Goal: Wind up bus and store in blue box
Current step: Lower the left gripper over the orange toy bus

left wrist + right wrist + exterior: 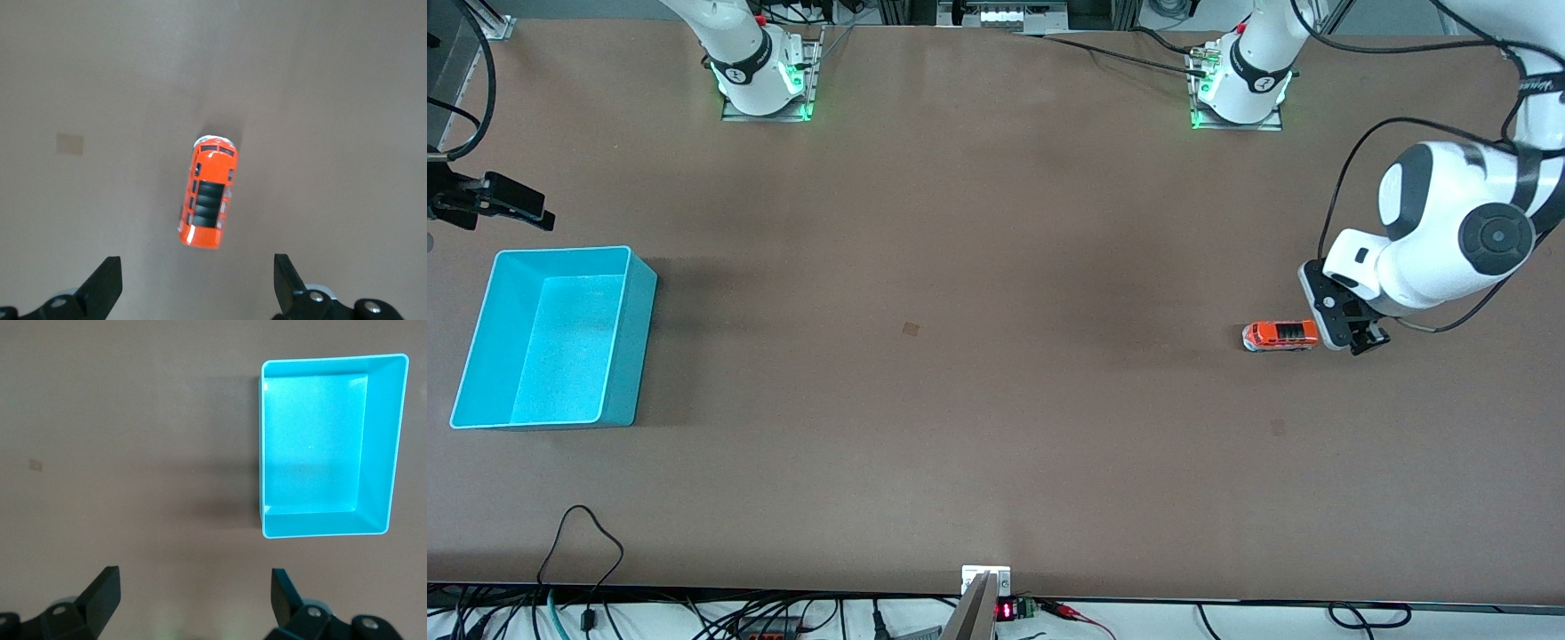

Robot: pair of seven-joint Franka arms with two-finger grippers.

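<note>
The small orange bus (1280,335) stands on its wheels on the brown table toward the left arm's end. In the left wrist view the bus (208,202) lies just ahead of the fingers, outside the gap. My left gripper (1360,341) is open and empty, well above the table beside the bus's end (197,287). The light blue box (637,338) stands empty toward the right arm's end; it also shows in the right wrist view (377,440). My right gripper (520,203) is open and empty (195,597), up over the table just past the box's end that lies farther from the front camera.
Two small pale marks lie on the table, one near the middle (911,329) and one nearer the front camera than the bus (1278,428). The arm bases (765,84) (1240,89) stand along the table edge farthest from the front camera. Cables run along the nearest edge (587,524).
</note>
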